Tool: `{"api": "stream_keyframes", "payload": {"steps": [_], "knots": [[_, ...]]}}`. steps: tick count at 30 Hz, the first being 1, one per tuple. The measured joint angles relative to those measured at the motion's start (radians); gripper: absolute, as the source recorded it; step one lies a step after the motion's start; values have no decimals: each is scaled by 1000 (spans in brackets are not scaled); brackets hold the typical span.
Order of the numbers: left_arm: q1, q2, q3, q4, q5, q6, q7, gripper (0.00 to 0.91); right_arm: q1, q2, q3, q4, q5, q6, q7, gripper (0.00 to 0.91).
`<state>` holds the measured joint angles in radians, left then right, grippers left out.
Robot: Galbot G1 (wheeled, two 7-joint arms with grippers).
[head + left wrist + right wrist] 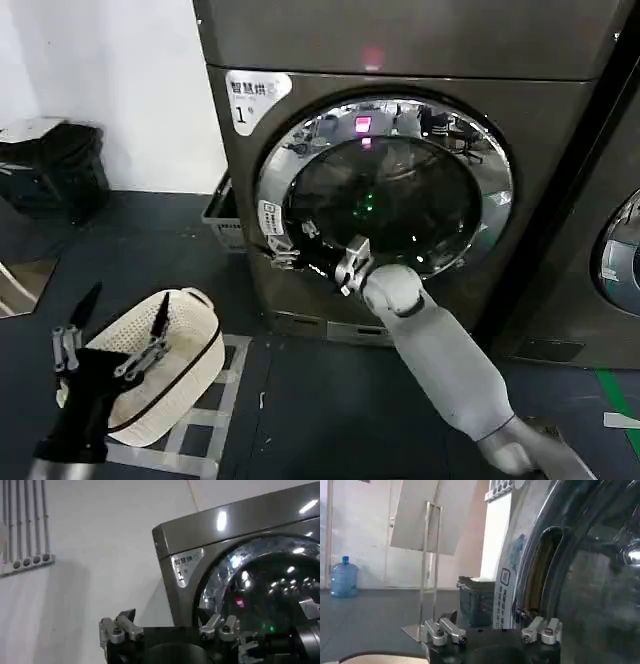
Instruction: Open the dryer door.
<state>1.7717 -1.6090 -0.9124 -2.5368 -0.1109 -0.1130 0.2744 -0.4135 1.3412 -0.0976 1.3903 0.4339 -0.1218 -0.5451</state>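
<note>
- Dryer (400, 60): dark grey-brown metal.
- Dryer door (480, 150): round, shiny chrome rim, dark tinted glass.
- Right hand (300, 255) at the door's lower-left rim; gripper open.
- Left hand (122, 320) released, low left of the dryer, over a cream textured basket (195, 345).

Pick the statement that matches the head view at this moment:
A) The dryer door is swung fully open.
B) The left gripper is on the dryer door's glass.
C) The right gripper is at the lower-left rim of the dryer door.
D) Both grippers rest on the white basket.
C: the right gripper sits at the lower-left chrome rim of the dryer door, while the left gripper hangs open over the white basket, away from the dryer.
</note>
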Motion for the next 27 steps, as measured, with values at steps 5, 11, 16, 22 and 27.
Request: {"api": "stream_keyframes", "payload": {"steps": [5, 11, 16, 22, 27], "knots": [[-19, 0, -22, 9, -61, 39, 4, 907, -24, -27, 22, 50, 35, -30, -95, 907], [-63, 0, -86, 72, -149, 95, 41, 907, -74, -77, 61, 137, 31, -85, -206, 907], [-113, 76, -105, 144, -224, 89, 18, 907, -139, -118, 115, 216, 30, -96, -277, 907], [-188, 242, -41, 272, -305, 144, -1, 907, -224, -160, 171, 300, 17, -68, -399, 907], [-265, 362, 22, 348, -359, 147, -66, 907, -294, -191, 215, 346, 6, -72, -497, 907]]}}
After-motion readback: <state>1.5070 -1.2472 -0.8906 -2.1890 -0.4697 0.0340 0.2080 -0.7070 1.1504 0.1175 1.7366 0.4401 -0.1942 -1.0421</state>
